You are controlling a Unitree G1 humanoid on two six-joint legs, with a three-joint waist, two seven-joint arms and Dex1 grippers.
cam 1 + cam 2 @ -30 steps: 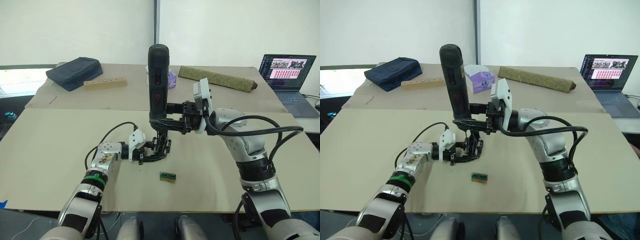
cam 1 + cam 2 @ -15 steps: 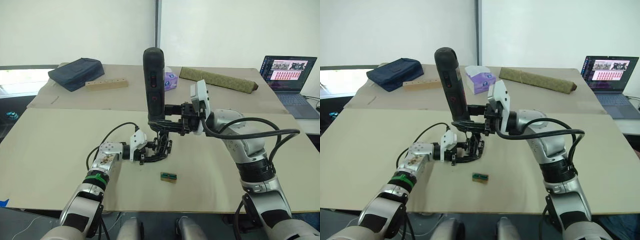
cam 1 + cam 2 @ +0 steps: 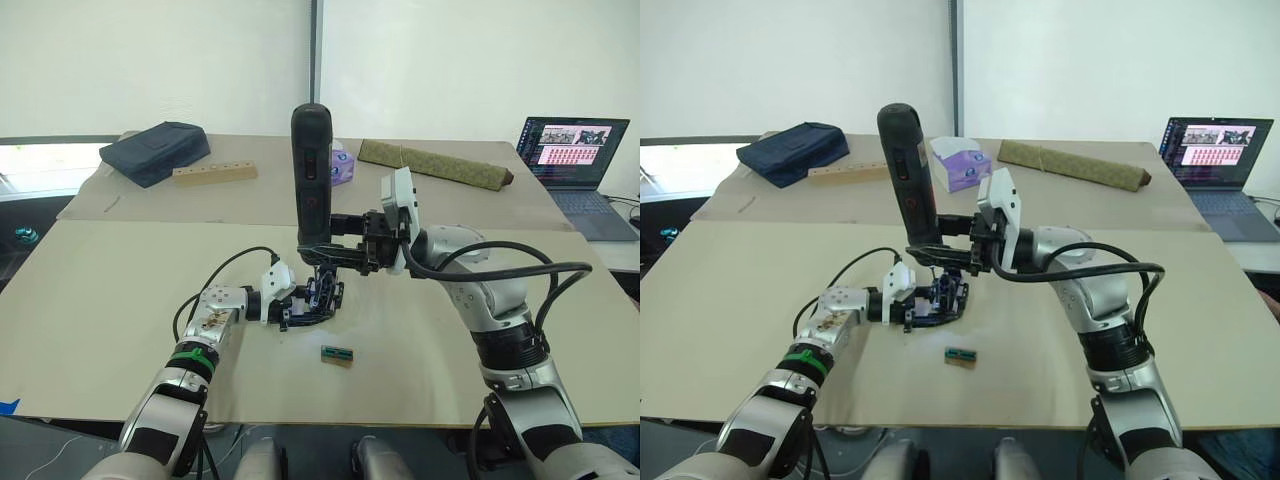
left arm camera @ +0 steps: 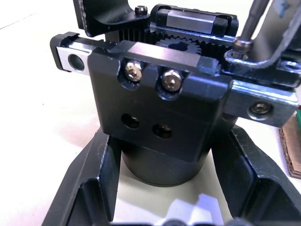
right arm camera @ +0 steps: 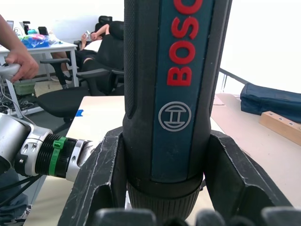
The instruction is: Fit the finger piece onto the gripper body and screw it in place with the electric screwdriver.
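The gripper body (image 3: 318, 298) sits on the table near the middle, a black block with screws and a toothed rail (image 4: 160, 99). My left gripper (image 3: 290, 306) is shut on its round base from the left. Above it, the electric screwdriver (image 3: 312, 170) stands nearly upright with its red label (image 5: 183, 42) showing, and my right gripper (image 3: 335, 246) is shut around its lower end. Its thin bit (image 4: 251, 21) comes down onto a screw at the body's metal bracket. I cannot tell the finger piece apart from the black parts on top of the body.
A small green-and-brown block (image 3: 337, 353) lies just in front of the body. At the back stand a navy bag (image 3: 155, 150), a wooden block with holes (image 3: 212, 172), a tissue box (image 3: 960, 160), an olive roll (image 3: 440, 163) and a laptop (image 3: 572, 150). A person's hand (image 5: 19, 59) shows far off.
The head camera has shifted a little. The screwdriver has changed its tilt slightly and stays over the body. Both grips are unchanged.
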